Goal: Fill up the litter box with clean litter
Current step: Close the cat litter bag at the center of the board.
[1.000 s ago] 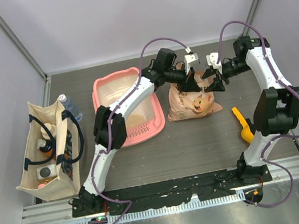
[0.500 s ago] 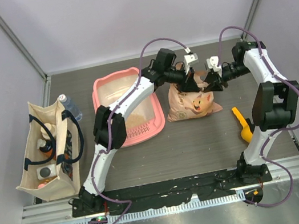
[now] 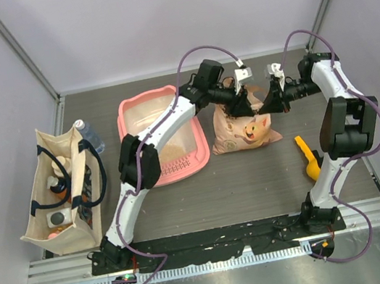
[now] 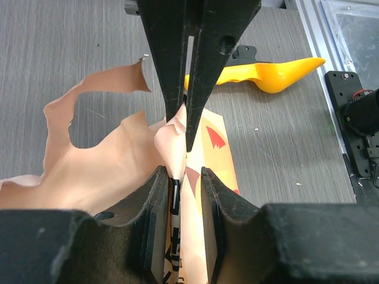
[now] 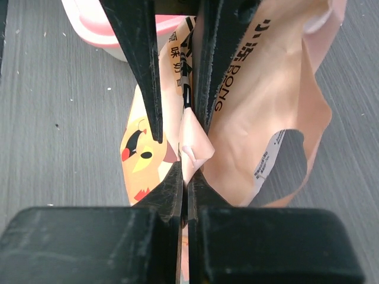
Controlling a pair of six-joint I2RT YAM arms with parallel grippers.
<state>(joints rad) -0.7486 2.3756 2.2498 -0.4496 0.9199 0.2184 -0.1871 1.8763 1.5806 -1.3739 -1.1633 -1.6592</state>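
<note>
Large rectangular pink plastic litter box lies just beside the left gripper. A peach-coloured plastic bag with a cartoon cat sits below both grippers. Right gripper pinches its torn top; left gripper is slightly open around it. Risk: opposed pulling rips the film unevenly, spilling unseen clean litter onto the table. Print: "DONG" beside Chinese characters.
</note>
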